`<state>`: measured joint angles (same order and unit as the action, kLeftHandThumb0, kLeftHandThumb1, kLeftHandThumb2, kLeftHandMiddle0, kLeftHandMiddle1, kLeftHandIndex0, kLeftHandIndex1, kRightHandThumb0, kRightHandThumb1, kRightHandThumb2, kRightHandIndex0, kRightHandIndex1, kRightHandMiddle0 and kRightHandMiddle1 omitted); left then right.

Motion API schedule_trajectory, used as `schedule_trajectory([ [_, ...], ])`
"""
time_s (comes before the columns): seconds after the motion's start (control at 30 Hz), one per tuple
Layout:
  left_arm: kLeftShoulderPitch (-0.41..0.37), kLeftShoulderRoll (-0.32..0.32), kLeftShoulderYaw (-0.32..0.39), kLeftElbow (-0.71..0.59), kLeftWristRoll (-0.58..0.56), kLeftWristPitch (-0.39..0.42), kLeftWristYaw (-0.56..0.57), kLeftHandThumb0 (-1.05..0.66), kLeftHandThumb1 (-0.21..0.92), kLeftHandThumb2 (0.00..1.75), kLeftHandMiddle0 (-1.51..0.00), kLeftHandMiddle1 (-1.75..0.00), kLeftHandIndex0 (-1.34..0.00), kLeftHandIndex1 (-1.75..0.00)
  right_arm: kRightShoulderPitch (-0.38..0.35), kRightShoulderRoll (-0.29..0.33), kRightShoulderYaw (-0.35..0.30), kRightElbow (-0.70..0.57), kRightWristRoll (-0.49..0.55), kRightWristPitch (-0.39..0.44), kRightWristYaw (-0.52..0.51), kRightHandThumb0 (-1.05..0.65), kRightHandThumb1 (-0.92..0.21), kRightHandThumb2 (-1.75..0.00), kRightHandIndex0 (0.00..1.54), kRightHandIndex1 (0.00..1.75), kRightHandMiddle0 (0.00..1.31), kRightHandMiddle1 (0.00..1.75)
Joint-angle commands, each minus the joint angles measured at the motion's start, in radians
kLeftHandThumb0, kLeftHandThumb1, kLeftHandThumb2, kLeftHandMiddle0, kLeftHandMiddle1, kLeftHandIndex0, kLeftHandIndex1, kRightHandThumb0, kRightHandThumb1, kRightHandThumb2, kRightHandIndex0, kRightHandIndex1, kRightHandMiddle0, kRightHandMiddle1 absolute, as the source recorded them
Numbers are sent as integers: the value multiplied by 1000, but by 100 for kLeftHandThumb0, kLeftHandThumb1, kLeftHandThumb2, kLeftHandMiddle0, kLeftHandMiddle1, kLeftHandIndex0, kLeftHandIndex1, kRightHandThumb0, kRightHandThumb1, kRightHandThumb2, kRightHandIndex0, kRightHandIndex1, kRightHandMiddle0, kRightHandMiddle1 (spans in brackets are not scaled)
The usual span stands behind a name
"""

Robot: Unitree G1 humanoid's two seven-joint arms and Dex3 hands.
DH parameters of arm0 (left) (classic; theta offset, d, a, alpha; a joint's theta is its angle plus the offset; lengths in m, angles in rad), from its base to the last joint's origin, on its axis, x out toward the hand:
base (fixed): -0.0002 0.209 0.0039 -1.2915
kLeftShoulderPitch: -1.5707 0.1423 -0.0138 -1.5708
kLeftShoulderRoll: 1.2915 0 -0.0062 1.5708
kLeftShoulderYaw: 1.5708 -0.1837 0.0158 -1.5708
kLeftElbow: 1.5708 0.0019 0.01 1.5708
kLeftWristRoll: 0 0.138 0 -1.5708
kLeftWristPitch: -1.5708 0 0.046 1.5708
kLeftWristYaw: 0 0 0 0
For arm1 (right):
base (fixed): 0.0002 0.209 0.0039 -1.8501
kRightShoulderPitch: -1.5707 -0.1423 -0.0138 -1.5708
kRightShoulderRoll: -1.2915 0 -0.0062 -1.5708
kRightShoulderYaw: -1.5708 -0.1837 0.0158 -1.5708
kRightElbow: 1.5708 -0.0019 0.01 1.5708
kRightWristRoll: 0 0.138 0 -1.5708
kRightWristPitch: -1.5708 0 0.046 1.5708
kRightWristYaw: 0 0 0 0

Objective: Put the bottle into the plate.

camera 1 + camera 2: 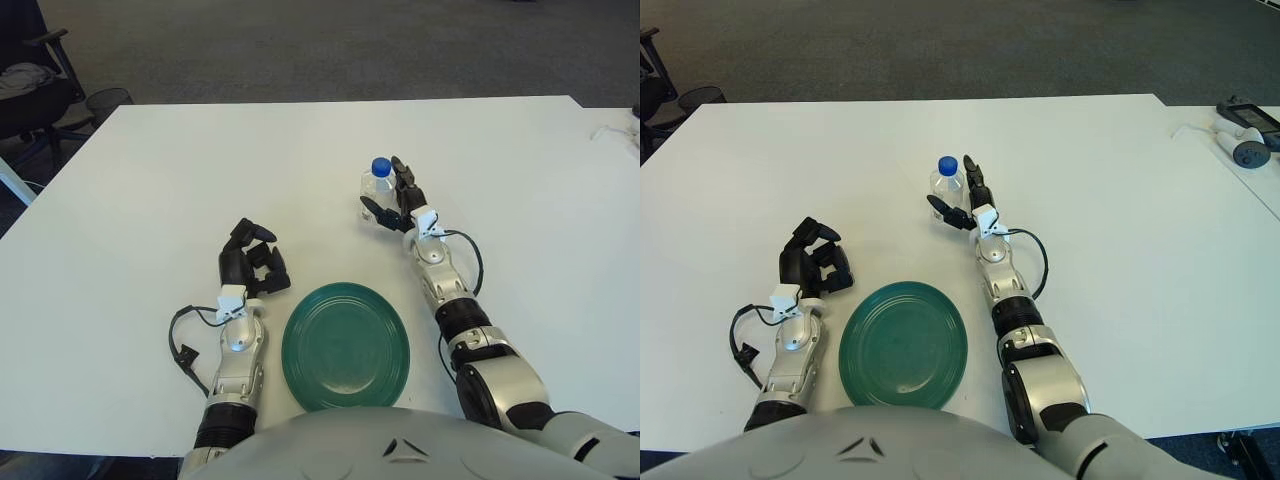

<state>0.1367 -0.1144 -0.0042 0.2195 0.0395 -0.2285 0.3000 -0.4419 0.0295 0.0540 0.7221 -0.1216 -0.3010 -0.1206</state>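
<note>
A small clear bottle with a blue cap (pixel 378 184) stands upright on the white table, beyond the plate and a little right of it. My right hand (pixel 392 200) is at the bottle's right side. Its fingers (pixel 401 176) are spread, one beside the bottle's upper part and the thumb low in front of its base, not closed on it. The green plate (pixel 300 330) lies empty near the table's front edge, between my arms. My left hand (pixel 253 258) shows left of the plate with its fingers curled, holding nothing.
A black cable (pixel 183 348) loops beside my left forearm. A chair (pixel 30 80) stands off the table's far left corner. A grey device with a white cord (pixel 1243 140) lies at the far right. The table's far edge runs behind the bottle.
</note>
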Motion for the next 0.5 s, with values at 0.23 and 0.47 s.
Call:
schedule_trajectory([
  [0.23,31,-31,-3,29,15,14,15,-59,5,164,-134,-175,-83,-175,-42,-8,20,57,-34,-24,-17,-105,-91,-20,1,4,1,2],
  [0.47,36,-33,-6,17,17,26,18,-59,6,164,-134,-175,-83,-175,-54,-22,52,90,-74,-42,-21,-105,-92,-24,2,5,0,3],
])
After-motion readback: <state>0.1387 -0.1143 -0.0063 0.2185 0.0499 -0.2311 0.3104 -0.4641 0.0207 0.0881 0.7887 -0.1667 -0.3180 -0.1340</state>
